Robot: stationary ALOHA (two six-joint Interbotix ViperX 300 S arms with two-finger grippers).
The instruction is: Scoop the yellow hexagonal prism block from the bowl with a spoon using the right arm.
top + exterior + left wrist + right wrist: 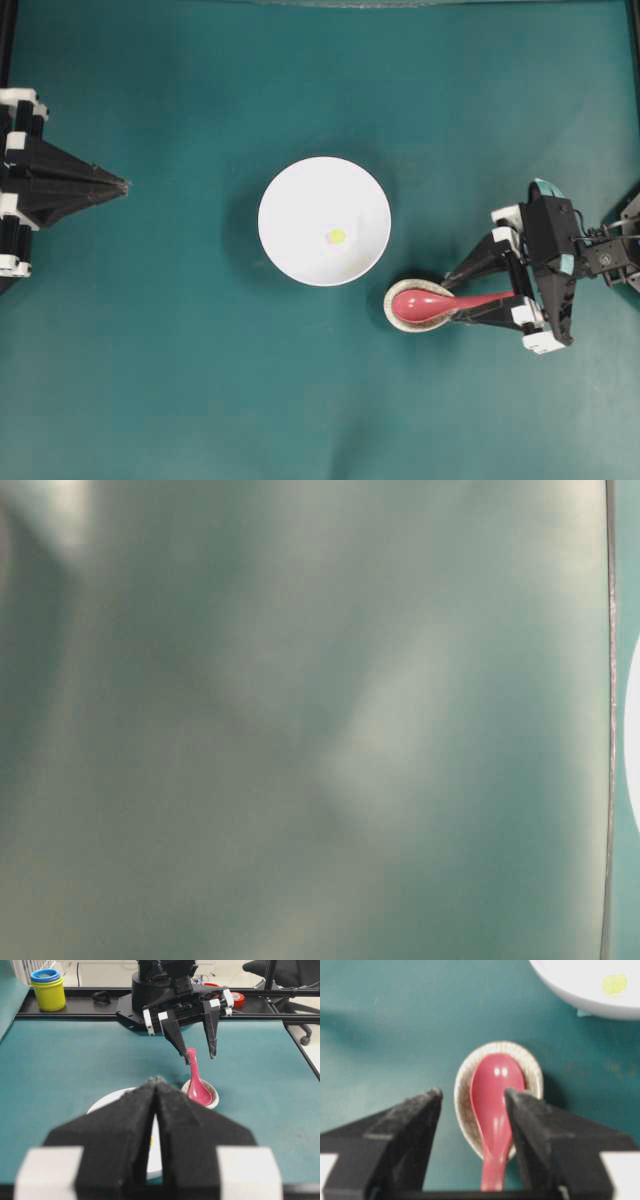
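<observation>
**Now: right gripper straddles the spoon handle, jaws apart**

Your biggest surface is the teal table [180, 380], and everything below is placed against the white bowl [300, 190] standing at its middle.

Your right arm [560, 250] reaches in from the table edge toward the bowl's side where the small dish sits. Its right gripper [472, 1102] has its jaws well apart, one finger on either side of the spoon's handle. In the right wrist view one fingertip lies just beside the handle, but you cannot tell whether it touches; the other stands clear of it. Nothing is clamped.

Your left gripper [122, 184] sits well apart from the bowl, on the opposite side from the right arm. Its jaws are pressed together with nothing between them, as the left wrist view shows.

Next to the bowl's rim, with a clear gap between them, is a small speckled dish [465, 1077]. The pink-red spoon [496, 1105] rests with its scoop in that dish, its handle pointing away from the bowl toward the right arm.

Smallest of all, the yellow block [337, 236] lies inside the bowl, on its floor, a little toward the dish side.

The table-level view is a blur and tells you nothing.
</observation>
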